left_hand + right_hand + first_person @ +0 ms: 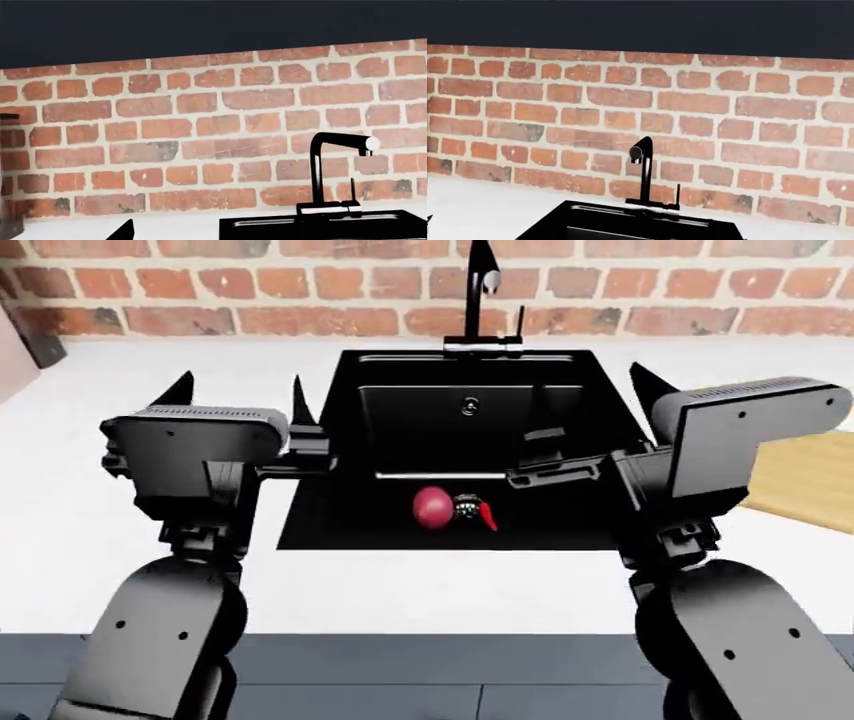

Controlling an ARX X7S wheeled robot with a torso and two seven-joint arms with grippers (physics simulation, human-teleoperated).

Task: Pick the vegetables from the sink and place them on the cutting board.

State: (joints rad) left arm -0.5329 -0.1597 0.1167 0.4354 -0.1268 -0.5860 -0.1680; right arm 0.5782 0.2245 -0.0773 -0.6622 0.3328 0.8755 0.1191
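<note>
The purplish-red onion [431,507] lies on the floor of the black sink [400,370], near its front wall. The red chili pepper [485,516] lies just right of it, with the metal drain [466,506] between them. The tan cutting board [805,475] lies on the counter at the far right, partly behind my right arm. My left gripper [236,395] is open and empty above the counter at the sink's left edge; one of its fingertips [124,230] shows in the left wrist view. My right gripper [594,388] is open and empty over the sink's right edge. Neither wrist view shows the vegetables.
A black faucet [478,285] stands at the sink's back rim and also shows in the left wrist view [320,165] and the right wrist view [644,170]. A red brick wall [267,290] runs behind the white counter [80,490]. A pale object [27,340] stands at the far left.
</note>
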